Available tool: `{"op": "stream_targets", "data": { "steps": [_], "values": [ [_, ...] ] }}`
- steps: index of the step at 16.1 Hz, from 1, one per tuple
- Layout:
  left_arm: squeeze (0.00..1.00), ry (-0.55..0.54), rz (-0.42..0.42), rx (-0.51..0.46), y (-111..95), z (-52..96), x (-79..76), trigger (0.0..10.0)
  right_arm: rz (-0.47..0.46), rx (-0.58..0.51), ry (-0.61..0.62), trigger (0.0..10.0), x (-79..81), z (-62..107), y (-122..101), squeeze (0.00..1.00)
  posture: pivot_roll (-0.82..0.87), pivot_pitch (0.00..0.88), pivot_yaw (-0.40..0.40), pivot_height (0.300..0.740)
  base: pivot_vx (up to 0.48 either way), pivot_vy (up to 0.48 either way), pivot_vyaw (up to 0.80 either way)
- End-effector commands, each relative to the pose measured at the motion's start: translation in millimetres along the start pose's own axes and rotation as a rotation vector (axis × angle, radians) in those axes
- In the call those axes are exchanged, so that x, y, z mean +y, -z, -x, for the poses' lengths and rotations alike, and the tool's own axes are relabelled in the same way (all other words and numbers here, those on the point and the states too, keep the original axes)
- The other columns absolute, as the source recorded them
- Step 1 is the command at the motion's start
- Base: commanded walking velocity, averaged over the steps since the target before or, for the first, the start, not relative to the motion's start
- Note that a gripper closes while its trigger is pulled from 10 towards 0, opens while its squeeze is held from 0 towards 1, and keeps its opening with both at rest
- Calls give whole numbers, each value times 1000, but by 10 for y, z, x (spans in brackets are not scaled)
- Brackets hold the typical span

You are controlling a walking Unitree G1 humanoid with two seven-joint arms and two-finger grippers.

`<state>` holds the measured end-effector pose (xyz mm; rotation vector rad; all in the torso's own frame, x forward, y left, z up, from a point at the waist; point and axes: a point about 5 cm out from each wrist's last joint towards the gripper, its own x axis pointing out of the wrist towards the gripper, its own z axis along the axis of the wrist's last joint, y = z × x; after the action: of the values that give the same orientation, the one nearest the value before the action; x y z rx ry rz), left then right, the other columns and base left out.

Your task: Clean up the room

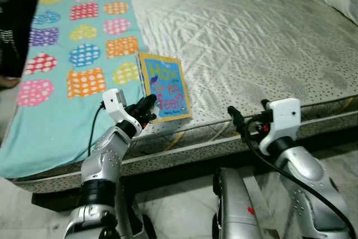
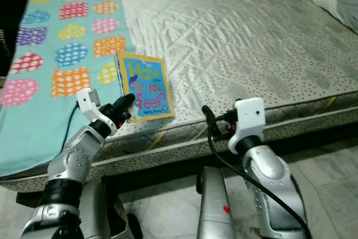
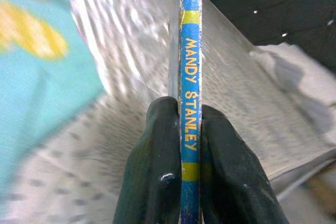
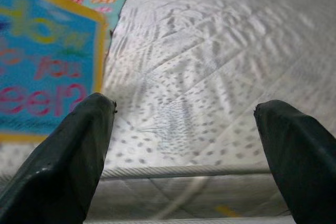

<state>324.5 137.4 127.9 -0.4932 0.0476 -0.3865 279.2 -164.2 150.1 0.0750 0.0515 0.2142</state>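
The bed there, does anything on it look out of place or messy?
One thing stands out: a children's book stands up near the front edge of the mattress, beside the teal patterned blanket. The left gripper is clamped on its spine. The right gripper hangs open nearby.

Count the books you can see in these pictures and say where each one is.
1. The book stands at the bed's near edge, beside the blanket, its spine pinched in the left gripper. Others may lie beyond view.
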Motion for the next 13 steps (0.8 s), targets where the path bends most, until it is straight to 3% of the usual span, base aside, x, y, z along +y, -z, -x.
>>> {"op": "stream_targets", "data": {
  "steps": [1, 5, 9, 13],
  "values": [
    [0, -3, -105, -62, -159, 43, -39, 0, -43, 3, 14, 10000, -17, -22, 20, 0, -210, 7, 71, 526, 0, 0, 0],
    [0, -113, -222, -109, -202, 271, 13, 0, -106, -44, 35, 10000, 29, -126, 28, 0, -196, 0, 83, 526, 0, 0, 0],
    [0, -198, -256, -125, -166, 470, 44, 0, -126, -81, 46, 10000, 58, -198, -4, 0, -192, 0, 95, 526, 0, 0, 0],
    [0, -203, -290, -103, -107, 560, 8, 0, -137, -97, 59, 10000, 57, -222, -3, 0, -189, 0, 97, 526, 0, 0, 0]
  ]
}}
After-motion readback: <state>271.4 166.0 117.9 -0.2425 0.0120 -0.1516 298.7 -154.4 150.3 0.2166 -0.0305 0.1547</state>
